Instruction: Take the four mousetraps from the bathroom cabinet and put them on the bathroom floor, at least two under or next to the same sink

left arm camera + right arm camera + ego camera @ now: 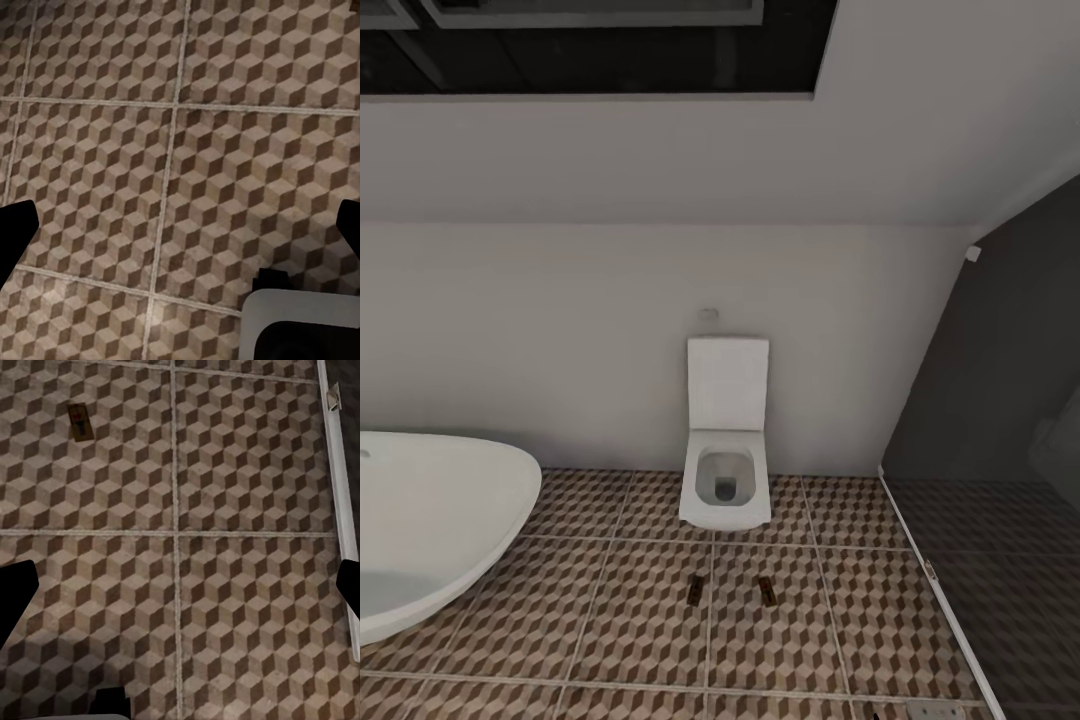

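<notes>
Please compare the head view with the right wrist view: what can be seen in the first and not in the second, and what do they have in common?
Head view, not right wrist view: the white toilet against the wall, the bathtub at the left, and two mousetraps, one left of the other, lying in front of the toilet.

Right wrist view, not head view: the dark fingertips of the right claw, set wide apart with nothing between them.

Both: the bathroom floor with its cube pattern, at least one mousetrap, and the shower panel's pale bottom edge.

Bathroom: toilet (726, 452), white bathtub (430, 525), patterned tile floor (640, 620).
</notes>
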Robot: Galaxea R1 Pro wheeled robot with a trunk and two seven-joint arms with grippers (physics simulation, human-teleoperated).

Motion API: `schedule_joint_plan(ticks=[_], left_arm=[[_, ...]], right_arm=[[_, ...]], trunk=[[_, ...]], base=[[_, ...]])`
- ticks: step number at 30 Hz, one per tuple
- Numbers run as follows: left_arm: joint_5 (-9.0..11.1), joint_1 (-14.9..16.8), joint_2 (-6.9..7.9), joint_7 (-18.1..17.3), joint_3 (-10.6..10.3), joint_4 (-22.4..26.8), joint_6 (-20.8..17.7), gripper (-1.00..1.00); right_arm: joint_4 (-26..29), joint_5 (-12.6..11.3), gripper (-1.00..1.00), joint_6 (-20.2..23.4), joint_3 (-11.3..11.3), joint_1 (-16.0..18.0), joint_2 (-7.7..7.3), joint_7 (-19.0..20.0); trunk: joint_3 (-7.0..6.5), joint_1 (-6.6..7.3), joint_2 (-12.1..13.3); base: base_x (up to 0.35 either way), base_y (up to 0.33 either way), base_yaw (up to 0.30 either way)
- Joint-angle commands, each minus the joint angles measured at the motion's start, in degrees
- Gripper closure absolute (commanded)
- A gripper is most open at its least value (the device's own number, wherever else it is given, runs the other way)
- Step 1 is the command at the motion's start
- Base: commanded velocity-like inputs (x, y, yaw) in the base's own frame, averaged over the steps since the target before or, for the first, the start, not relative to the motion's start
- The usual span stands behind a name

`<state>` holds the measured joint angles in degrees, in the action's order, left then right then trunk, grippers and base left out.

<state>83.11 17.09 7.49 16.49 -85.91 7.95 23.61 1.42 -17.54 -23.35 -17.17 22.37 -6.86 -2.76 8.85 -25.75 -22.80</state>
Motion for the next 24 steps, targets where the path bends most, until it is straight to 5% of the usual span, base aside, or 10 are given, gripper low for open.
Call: schedule_joint_plan(ticks=[1, 24], left_arm=[[0.2, 0.1, 0.07, 0.6, -0.5, 0.3, 0.1, -1.0], [0.2, 0.1, 0.07, 0.6, -0.5, 0.2, 0.0, -1.0]], right_arm=[[0.0, -0.3, -1.0, -0.1, -0.5, 0.0, 0.0, -0.2], [0.0, -0.3, -1.0, -0.1, -0.5, 0.0, 0.0, -0.2]], trunk=[[0.12, -0.03, -0.1], [0.12, -0.03, -0.1]], base=[[0.0, 0.0, 0.0], [0.0, 0.0, 0.0]])
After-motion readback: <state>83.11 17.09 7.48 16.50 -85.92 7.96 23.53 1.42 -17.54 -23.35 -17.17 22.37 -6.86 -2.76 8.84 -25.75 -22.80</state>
